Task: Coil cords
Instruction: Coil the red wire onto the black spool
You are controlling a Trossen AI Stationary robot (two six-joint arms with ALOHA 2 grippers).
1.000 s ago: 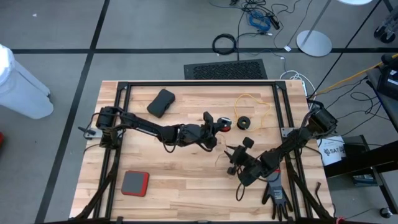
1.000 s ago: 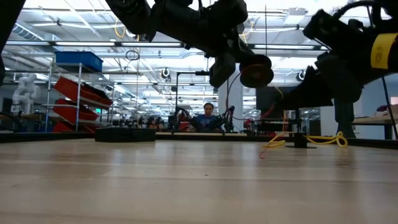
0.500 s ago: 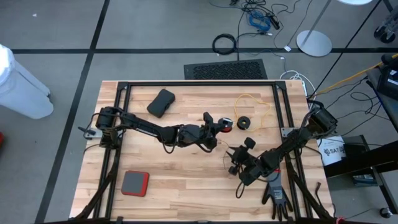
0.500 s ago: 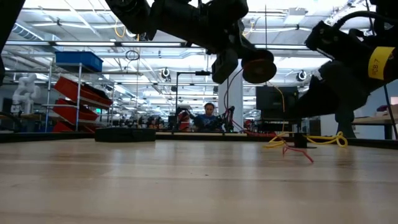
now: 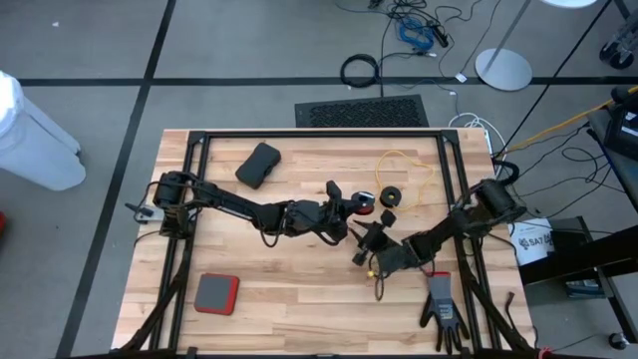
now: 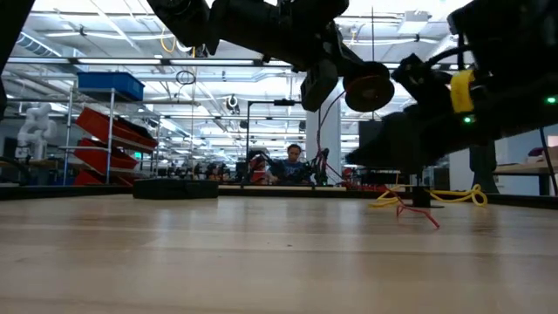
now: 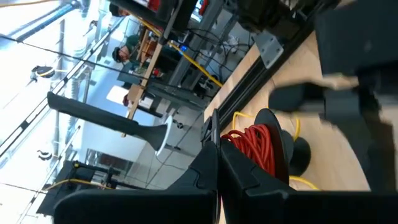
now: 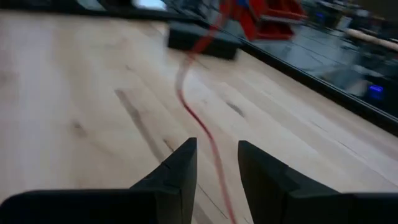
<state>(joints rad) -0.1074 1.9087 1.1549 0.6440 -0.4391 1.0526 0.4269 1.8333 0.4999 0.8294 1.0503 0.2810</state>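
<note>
Readable writing is scarce: a white bucket (image 5: 532, 242) just off the wooden table (image 5: 299, 289), beside the right arm's base, carries a dark label beginning "SAT"; the rest cannot be read.

The landmark here is the black reel (image 5: 391, 196) standing on the table with a thin yellow cord (image 5: 404, 160) looping loosely around it. In the low view that cord (image 6: 436, 195) lies in a low tangle on the wood.

Just beside that reel, toward the left arm, the left gripper (image 5: 351, 204) is closed tight on a second reel (image 5: 365, 202) wound with red cord. The left wrist view shows this reel (image 7: 261, 146) as a black spool thickly wrapped in bright red turns, pinched between the dark fingers (image 7: 205, 177). The low view shows it (image 6: 367, 87) held well above the table.

Near the yellow cord's reel, toward the table's front edge, the right gripper (image 5: 367, 247) hovers with its fingers (image 8: 177, 171) part-way apart; a thin red strand (image 8: 205, 134) runs between them across the wood, and whether they pinch it cannot be told.

A black glove (image 5: 442, 304) lies further front, a dark pouch (image 5: 258, 165) and a red-edged pad (image 5: 216, 293) well apart on the left arm's side.
</note>
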